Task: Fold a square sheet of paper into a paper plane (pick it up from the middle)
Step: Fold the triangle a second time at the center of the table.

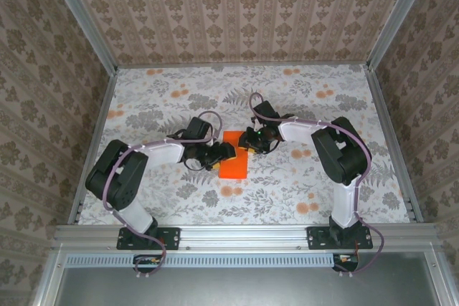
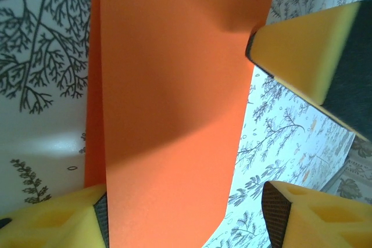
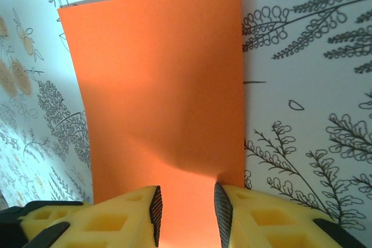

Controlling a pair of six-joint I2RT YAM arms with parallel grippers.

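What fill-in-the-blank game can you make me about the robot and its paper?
1. The sheet of paper on the flowery table is bright ___.
2. Count the left end effector and the right end effector: ___ end effectors meet at the paper.
3. The foam fingers are coloured ___.
Missing words: orange, two, yellow.

Cannot read creases in the paper (image 1: 235,166) from above: too small, partly under left jaws and right jaws. Cropped top and bottom at left wrist; near edge cropped at right wrist.
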